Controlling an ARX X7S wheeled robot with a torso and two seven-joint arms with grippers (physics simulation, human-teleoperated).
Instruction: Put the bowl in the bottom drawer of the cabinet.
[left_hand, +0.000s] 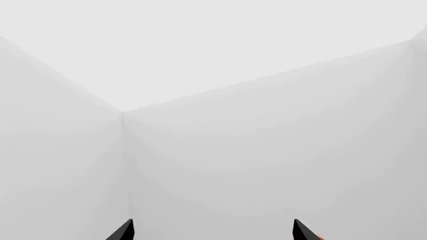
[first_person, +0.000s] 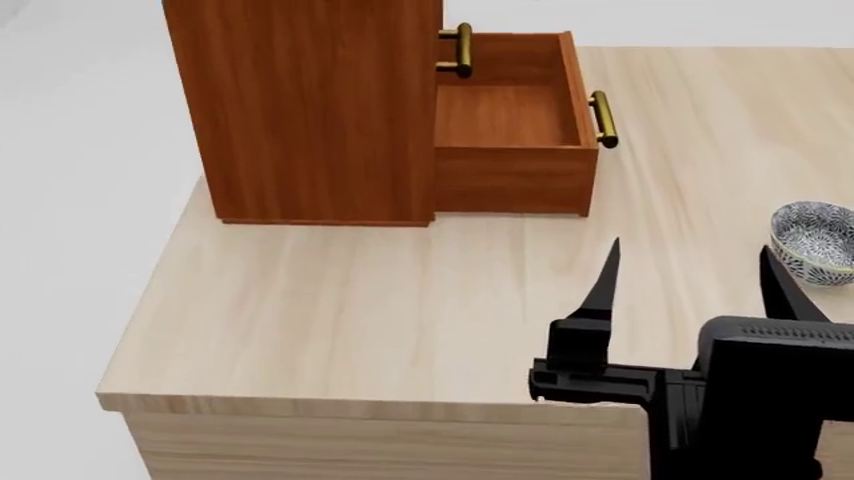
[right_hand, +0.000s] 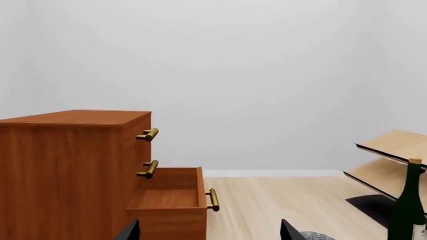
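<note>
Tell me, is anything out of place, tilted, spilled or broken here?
Nothing stands out. The bottom drawer of the cabinet is pulled out and empty, the bowl sits upright on the table, and nothing is spilled or damaged.

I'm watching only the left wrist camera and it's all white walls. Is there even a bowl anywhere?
Observer: Yes, the head view shows the bowl on the table, near the right hand.
Operator: Is that hand holding it?
Observer: No, the right hand is open and empty, its fingers apart beside the bowl.
Operator: And the drawer it goes in?
Observer: The bottom drawer of the cabinet is already pulled out and looks empty.
</note>
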